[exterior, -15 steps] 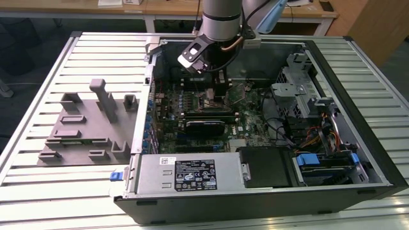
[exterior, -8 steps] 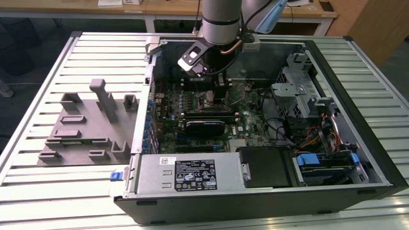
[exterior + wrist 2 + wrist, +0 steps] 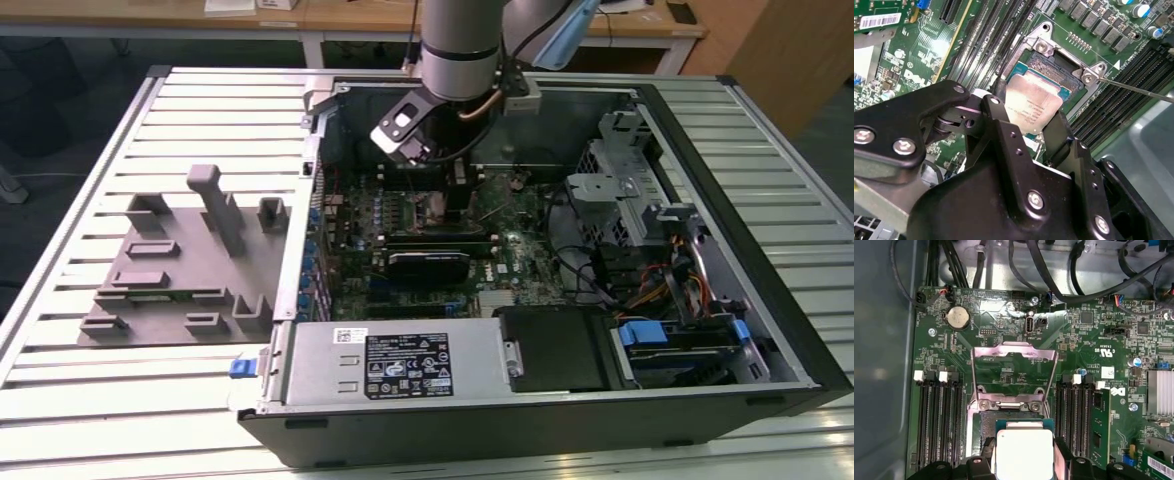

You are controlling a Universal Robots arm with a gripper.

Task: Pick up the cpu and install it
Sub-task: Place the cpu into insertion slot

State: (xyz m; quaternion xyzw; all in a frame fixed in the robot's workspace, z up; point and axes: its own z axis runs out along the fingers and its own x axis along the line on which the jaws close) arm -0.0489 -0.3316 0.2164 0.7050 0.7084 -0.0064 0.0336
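The cpu (image 3: 1033, 105), a flat square chip with a silvery top plate, hangs tilted just over the open socket (image 3: 1077, 76) on the green motherboard. My gripper (image 3: 1026, 114) is shut on it, one black finger on each of two opposite edges. In the first wrist view the cpu (image 3: 1024, 454) lies between the fingers (image 3: 1062, 452), over the socket's dark bed (image 3: 985, 421), with the metal load plate (image 3: 1014, 356) flipped open beyond it. In the exterior view my gripper (image 3: 446, 178) reaches down into the open computer case (image 3: 747, 300), above the middle of the board.
Memory slots (image 3: 939, 412) flank the socket on both sides, one holding a module (image 3: 1100, 415). A black card (image 3: 427, 263) and the power supply (image 3: 400, 362) lie nearer the case front. Drive cage and cables (image 3: 627, 215) fill the exterior view's right. A grey tray (image 3: 180, 262) sits outside.
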